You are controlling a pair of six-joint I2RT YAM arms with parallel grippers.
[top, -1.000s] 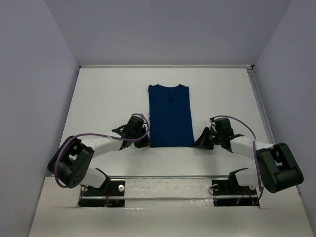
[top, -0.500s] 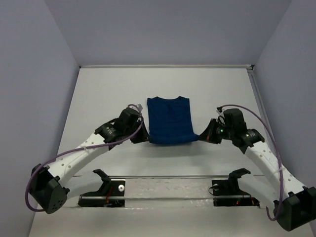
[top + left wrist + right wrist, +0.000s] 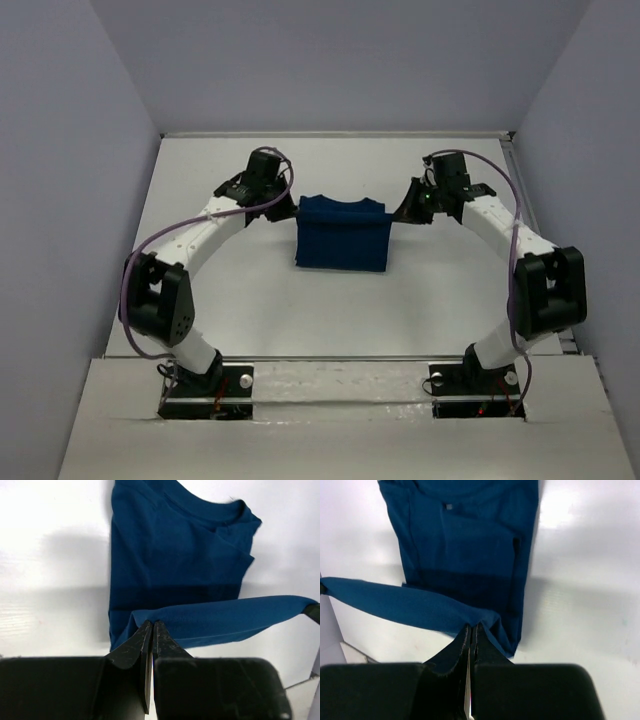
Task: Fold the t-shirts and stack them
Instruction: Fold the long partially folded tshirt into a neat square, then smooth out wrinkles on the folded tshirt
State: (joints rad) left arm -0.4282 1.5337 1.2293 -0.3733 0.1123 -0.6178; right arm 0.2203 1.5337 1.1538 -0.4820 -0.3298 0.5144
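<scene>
Top external view: one t-shirt (image 3: 340,245), dark blue, lies on the bench (image 3: 200,240), a little toward 12 o'clock of its middle. At the garment's 10 o'clock corner stands the left claw (image 3: 292,207); at its 2 o'clock corner, the right claw (image 3: 398,213). Both wrist views show each claw pinched fully together on a corner of the hem edge. That edge is raised off the lower layer and hangs as a strip between them, over the collar end.

Judgement: the fabric is light, soft and limp. It sags wherever unsupported and will not hold a crease by itself. Hold is best taken at paired corners, both sides level, so the edge runs taut and square. A thin pinch of cloth may slip if drawn apart too hard.

Count: t-shirts, one; claws, two; no second garment or stack in view.
</scene>
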